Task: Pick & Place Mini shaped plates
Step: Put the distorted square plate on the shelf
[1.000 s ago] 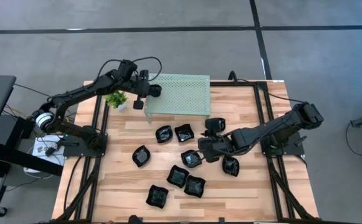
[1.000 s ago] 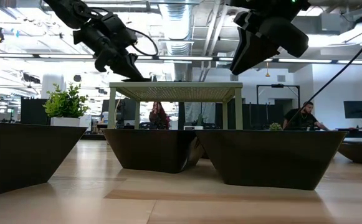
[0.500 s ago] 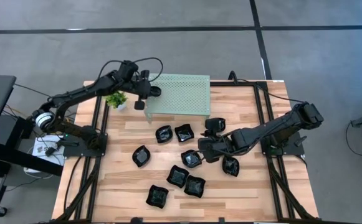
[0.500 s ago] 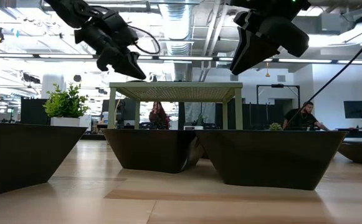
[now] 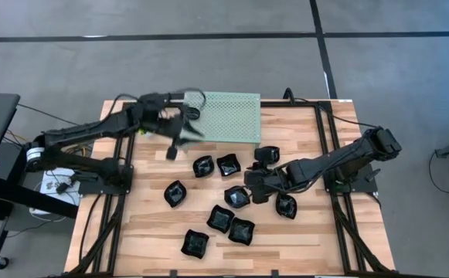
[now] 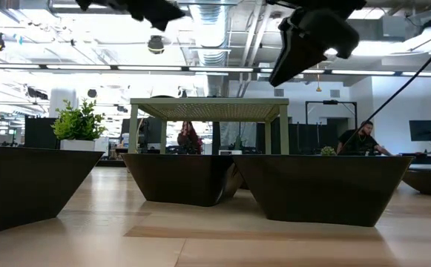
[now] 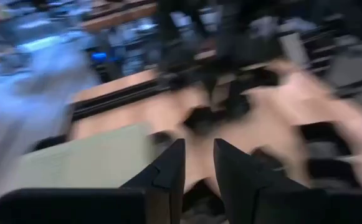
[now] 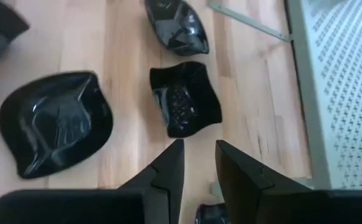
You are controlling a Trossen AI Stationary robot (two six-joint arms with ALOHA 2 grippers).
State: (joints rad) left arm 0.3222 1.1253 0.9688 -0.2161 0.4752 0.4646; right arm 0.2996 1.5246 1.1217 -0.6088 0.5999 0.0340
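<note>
Several small black shaped plates lie on the wooden table, among them one (image 5: 203, 165) and one (image 5: 229, 164) just in front of the green perforated rack (image 5: 220, 116), and others (image 5: 237, 196) nearer the middle. My left gripper (image 5: 176, 143) hovers blurred by the rack's near left corner, part open and empty (image 7: 198, 168). My right gripper (image 5: 249, 184) hangs part open and empty above the plate cluster; its wrist view (image 8: 198, 162) looks down on a squarish plate (image 8: 187, 99) and a wider one (image 8: 56, 130).
A small potted plant (image 6: 78, 122) stands at the table's far left, beside the rack (image 6: 211, 109). Black frame rails (image 5: 321, 147) run along both table sides. Bare wood (image 5: 147, 232) lies at the near left. People sit in the room beyond the table.
My left arm has swung quickly from the rack's left edge toward the table's near side and the plates, blurring as it goes, and its gripper has risen to the top of the low view. The plates have not moved.
</note>
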